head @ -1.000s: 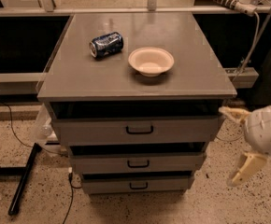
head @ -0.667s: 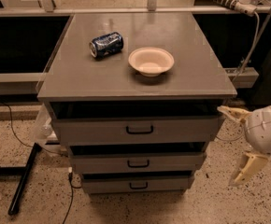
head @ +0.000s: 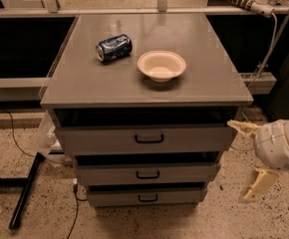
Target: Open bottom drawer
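The bottom drawer [head: 144, 197] is the lowest and narrowest of three grey drawers in a grey cabinet, shut, with a small black U-shaped handle [head: 148, 198] at its middle. My gripper [head: 250, 157] is at the right edge of the view, to the right of the cabinet at the height of the upper two drawers and above the bottom drawer. Its two pale fingers are spread wide apart, one upper fingertip [head: 238, 126] near the top drawer's right corner, the other [head: 254, 185] lower down. It holds nothing.
The top drawer [head: 144, 139] and middle drawer [head: 147, 173] sit above with larger black handles. On the cabinet top [head: 84, 83] lie a blue can [head: 113, 47] on its side and a white bowl [head: 161, 65]. A black pole [head: 25, 190] and cables lie on the speckled floor at left.
The gripper has shifted slightly left toward the cabinet's right side. The drawers have not moved.
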Controlling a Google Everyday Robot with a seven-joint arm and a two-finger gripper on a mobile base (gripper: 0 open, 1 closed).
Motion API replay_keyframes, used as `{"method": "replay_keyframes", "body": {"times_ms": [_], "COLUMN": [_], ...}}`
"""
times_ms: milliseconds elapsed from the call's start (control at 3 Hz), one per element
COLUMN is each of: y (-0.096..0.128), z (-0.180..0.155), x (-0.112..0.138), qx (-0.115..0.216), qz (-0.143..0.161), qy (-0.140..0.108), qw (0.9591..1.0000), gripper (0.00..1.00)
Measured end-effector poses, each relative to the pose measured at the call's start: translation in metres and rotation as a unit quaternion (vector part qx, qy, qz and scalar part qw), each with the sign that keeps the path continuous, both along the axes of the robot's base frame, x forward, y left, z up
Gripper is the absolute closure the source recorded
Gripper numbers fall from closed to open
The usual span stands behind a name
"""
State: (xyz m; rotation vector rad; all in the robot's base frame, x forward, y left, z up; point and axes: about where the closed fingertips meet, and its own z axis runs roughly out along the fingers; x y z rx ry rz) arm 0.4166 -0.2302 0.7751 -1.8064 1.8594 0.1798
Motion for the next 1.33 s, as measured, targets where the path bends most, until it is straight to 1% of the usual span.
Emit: {"method": "replay_keyframes", "body": {"times_ms": [333,667,1000,1333], "y": [0.0,-0.008,-0.014,-0.019], "z": [-0.057,-0.123,-0.173,-0.219], "x": [0.001,0.002,-0.004,-0.002], "qx": [0.017,0.031,0.031,0.03], "qz": [-0.017,-0.039,-0.041,-0.025], "qy": [0.039,0.064,0.043,0.001], "qw": [0.9989,0.9967,0.9978,0.9992], "gripper": [0.0,0.0,0.0,0.0]}}
